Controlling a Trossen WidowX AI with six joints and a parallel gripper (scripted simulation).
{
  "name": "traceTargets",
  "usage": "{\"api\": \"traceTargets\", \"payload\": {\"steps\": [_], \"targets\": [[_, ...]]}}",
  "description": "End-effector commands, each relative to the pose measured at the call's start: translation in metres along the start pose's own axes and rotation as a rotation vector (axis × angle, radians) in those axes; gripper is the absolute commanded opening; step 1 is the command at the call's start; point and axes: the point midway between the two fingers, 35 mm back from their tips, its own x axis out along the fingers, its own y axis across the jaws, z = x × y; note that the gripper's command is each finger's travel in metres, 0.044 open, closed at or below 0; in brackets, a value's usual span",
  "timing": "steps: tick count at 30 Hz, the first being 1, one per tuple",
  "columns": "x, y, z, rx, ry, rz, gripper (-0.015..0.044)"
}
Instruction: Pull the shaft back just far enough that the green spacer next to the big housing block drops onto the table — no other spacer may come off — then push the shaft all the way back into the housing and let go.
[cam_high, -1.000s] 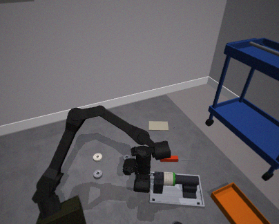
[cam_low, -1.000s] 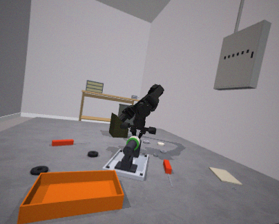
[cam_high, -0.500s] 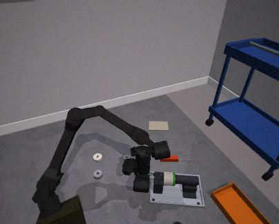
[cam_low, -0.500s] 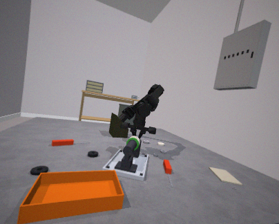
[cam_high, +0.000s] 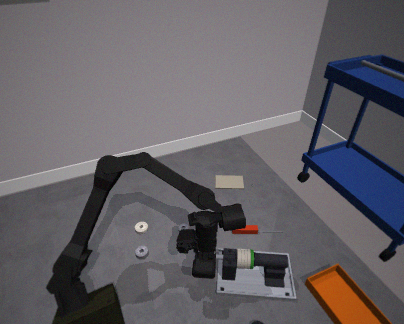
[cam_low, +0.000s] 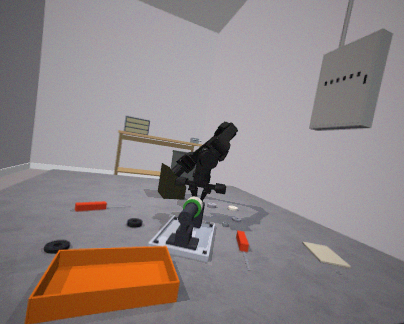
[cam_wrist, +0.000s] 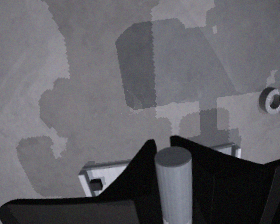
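The claw (cam_high: 216, 253) (cam_low: 199, 197) (cam_wrist: 163, 145) is closed on the shaft (cam_high: 219, 254) (cam_wrist: 174, 187), whose long axis runs 9-to-3 o'clock in the top view.
In the wrist view its free end points to 12. From the claw toward 3 in the top view come cream spacers (cam_high: 243, 259), the green spacer (cam_high: 252, 259) (cam_low: 185, 202), upright around that axis, then the housing block (cam_high: 271, 260) (cam_low: 187, 218). The orange tray (cam_high: 320, 301) (cam_low: 105, 301) lies toward 4.
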Motion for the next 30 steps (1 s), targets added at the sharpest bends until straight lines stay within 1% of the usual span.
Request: {"api": "traceTargets", "payload": {"steps": [1, 30], "targets": [[0.0, -0.0003, 0.0015, 0.002, -0.003, -0.002, 0.0], [0.0, -0.0002, 0.0053, 0.002, -0.003, -0.002, 0.0]]}}
